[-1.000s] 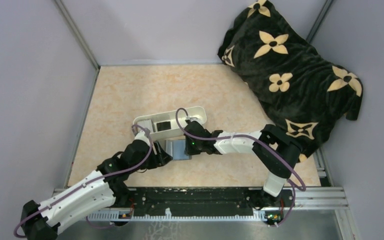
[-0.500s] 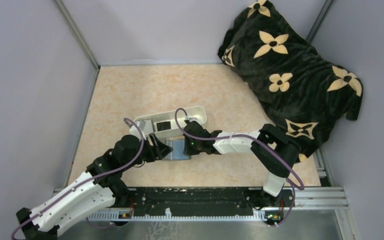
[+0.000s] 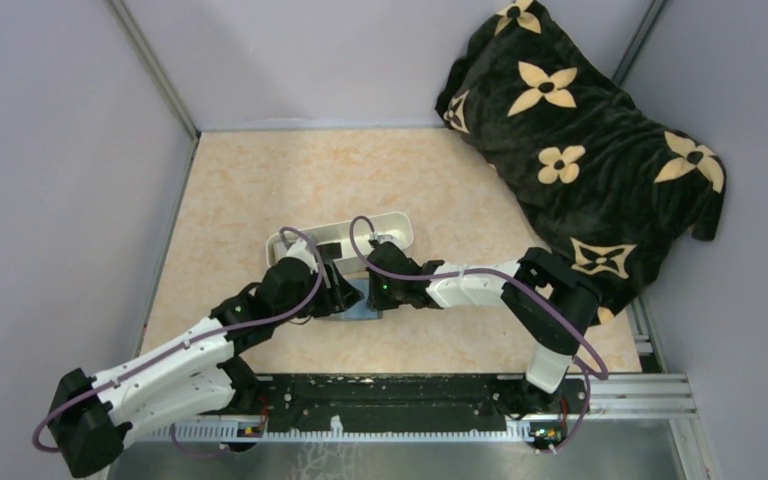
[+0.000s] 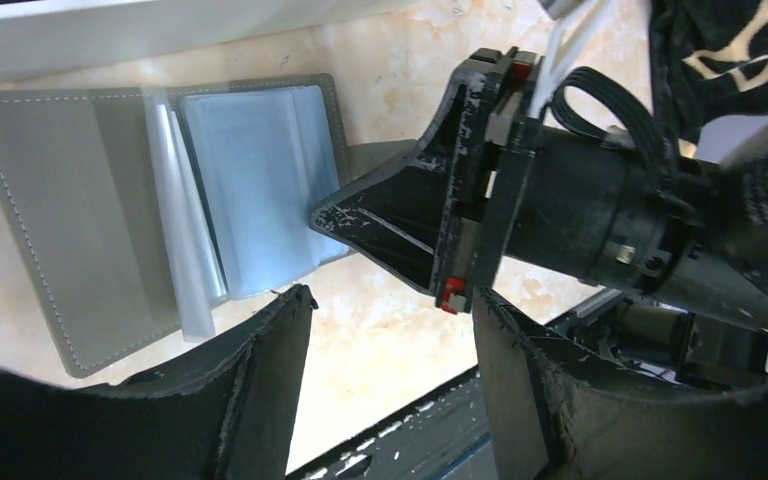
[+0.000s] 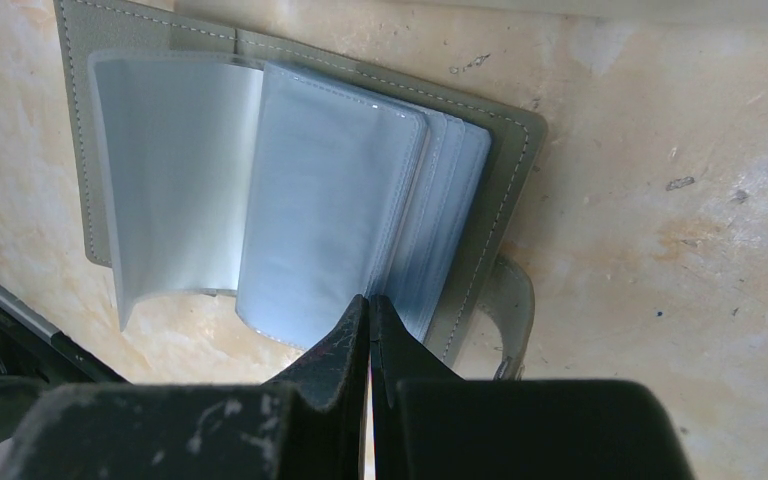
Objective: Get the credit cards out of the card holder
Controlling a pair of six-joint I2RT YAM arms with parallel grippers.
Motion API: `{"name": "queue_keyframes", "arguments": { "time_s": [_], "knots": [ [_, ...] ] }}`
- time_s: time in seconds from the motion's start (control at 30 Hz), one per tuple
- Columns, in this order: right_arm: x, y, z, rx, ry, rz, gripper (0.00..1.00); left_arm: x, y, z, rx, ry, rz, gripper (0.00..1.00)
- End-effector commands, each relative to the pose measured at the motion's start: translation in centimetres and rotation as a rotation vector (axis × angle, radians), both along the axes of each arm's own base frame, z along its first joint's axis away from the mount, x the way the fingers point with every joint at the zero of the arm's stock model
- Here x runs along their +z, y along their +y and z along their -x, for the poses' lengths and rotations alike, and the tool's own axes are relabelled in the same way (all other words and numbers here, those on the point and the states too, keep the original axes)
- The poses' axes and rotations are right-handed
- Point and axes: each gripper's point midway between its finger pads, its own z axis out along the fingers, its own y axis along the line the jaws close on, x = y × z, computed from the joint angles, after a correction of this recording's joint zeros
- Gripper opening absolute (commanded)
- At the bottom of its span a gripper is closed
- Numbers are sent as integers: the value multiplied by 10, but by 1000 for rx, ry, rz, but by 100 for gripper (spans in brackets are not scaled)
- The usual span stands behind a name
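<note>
Backdrop: beige marbled table (image 3: 240, 190) between plain grey walls.
Left gripper (image 4: 390, 305): fingers spread wide, empty, poised over the wallet's near edge.
Tray (image 3: 398, 232): white, just behind the wallet; a dark flat shape lay inside, too small to name.
Wallet (image 4: 70, 200): lay open and flat at mid-frame, its blue-grey pockets (image 5: 330, 200) fanned upward.
Right gripper (image 5: 368, 310): fingers pressed together, tip at the edge of the pocket stack.
Blanket (image 3: 580, 130): dark, flowered, upper right.
Progress: no cards showed in the pockets in view, so the task was probably well along; the hidden sleeves were left to check.
</note>
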Motion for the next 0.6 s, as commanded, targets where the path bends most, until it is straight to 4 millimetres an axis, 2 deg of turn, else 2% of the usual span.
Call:
{"name": "queue_keyframes", "arguments": {
  "time_s": [0.0,0.23,0.57],
  "knots": [
    [6,11,-2,22,-16,-24,0,-7,-5,-10,26,-19,6,67],
    [7,11,-1,21,-17,-32,0,-44,3,-11,59,49,-79,68],
    [4,10,0,22,-12,-26,0,-76,32,-3,113,93,-141,68]
  ]
}}
